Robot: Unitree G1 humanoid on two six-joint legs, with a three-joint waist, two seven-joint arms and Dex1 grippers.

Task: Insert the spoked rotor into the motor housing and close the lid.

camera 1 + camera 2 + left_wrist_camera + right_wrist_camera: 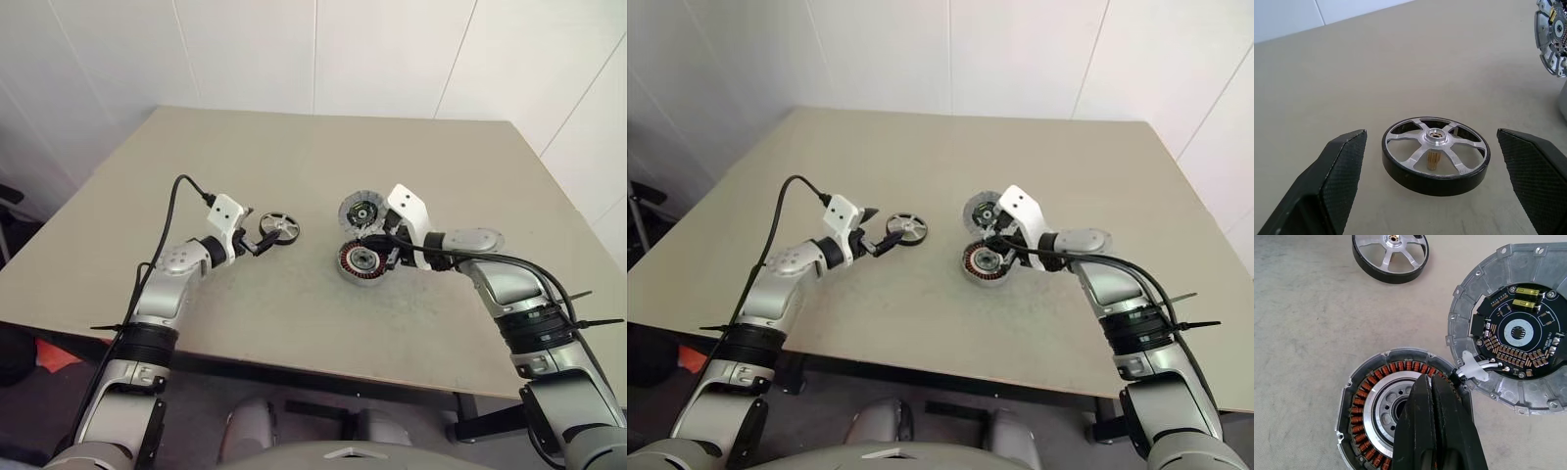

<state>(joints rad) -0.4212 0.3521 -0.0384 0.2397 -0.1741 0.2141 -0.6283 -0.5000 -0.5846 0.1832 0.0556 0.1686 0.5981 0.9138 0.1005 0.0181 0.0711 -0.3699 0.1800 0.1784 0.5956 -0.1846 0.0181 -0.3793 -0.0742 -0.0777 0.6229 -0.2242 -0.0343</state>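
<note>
Here left gripper [1430, 161] gapes around spoked rotor [1436, 152], ungripped; right gripper [1432, 396] closed, empty, over motor housing [1364, 406].

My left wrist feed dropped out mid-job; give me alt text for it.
The spoked rotor lies flat on the table, centred between the open left pincer's two black fingers, untouched. The lid stands tilted at the frame's edge.

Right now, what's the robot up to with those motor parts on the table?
It is assembling a motor. The left gripper is open with its fingers on either side of the spoked rotor, which lies flat on the table, not yet gripped. The right gripper is shut, over the open motor housing. The lid stands tilted beside the housing, circuit side facing the robot.
</note>
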